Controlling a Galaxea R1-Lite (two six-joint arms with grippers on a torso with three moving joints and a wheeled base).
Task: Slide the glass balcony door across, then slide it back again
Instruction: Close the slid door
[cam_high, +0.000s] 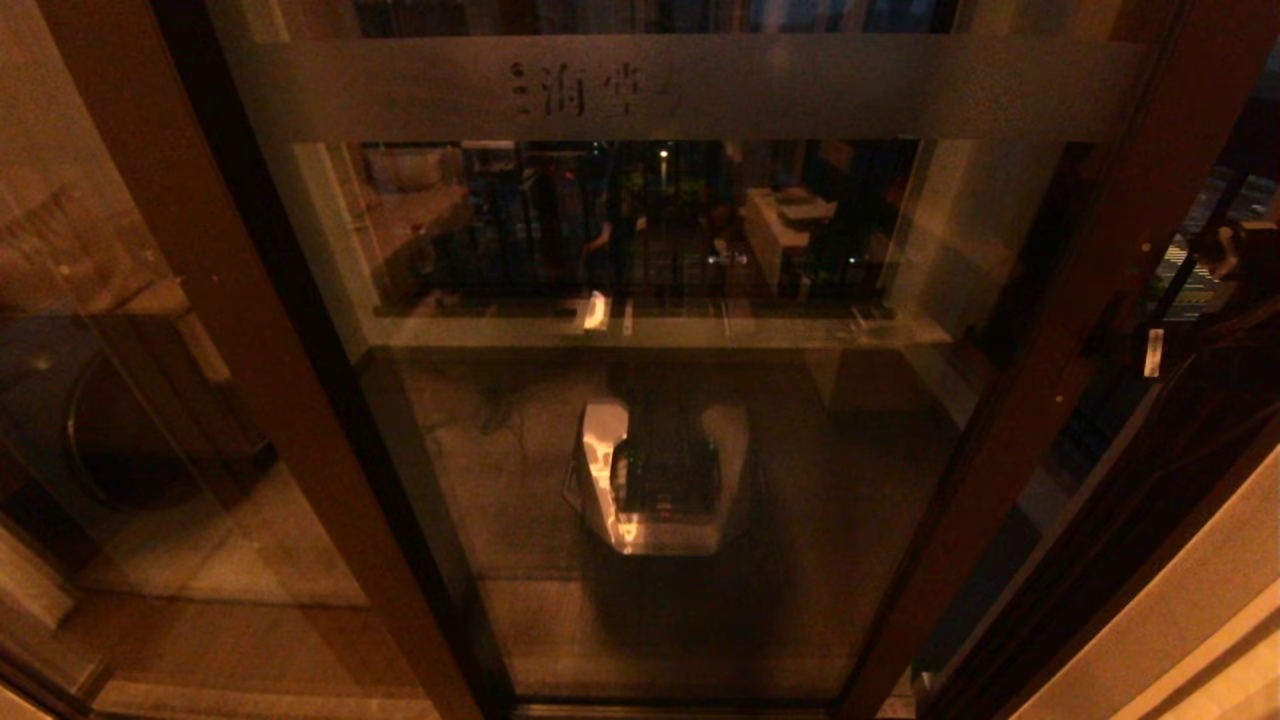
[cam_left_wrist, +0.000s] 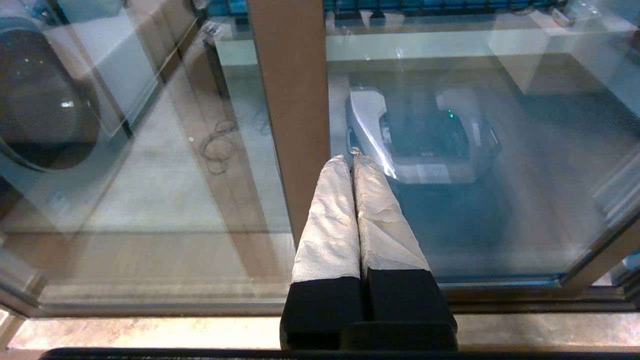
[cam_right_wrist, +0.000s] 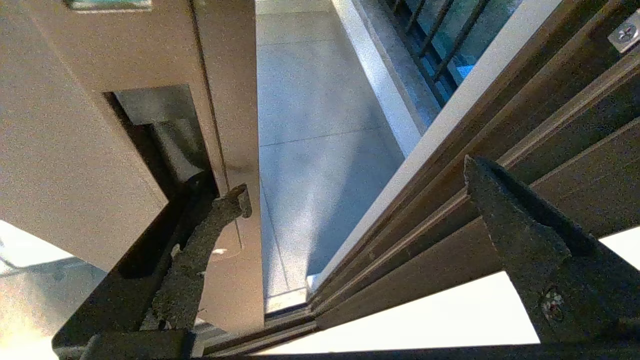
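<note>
Right gripper (cam_right_wrist: 350, 190): spread wide, one finger (cam_right_wrist: 200, 250) hooked in the recessed handle slot (cam_right_wrist: 150, 150) at the leading stile of the glass balcony door (cam_high: 660, 450), which stands slightly ajar from the jamb (cam_right_wrist: 500, 165). Keep that finger seated; push level along the track. Left gripper (cam_left_wrist: 354, 160): pinched closed, idle near the door's other stile (cam_left_wrist: 292, 100).

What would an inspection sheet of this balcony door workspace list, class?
Surface: balcony floor, tiled, seen through the gap.
Job's things: glass balcony door, standing slightly off the jamb.
Clutter: washing machine behind the fixed panel.
Grippers: right gripper open, one finger in the handle slot; left gripper shut, facing a brown frame upright.
Cables: cable loop on the floor behind glass.
Surroundings: barred railing.
</note>
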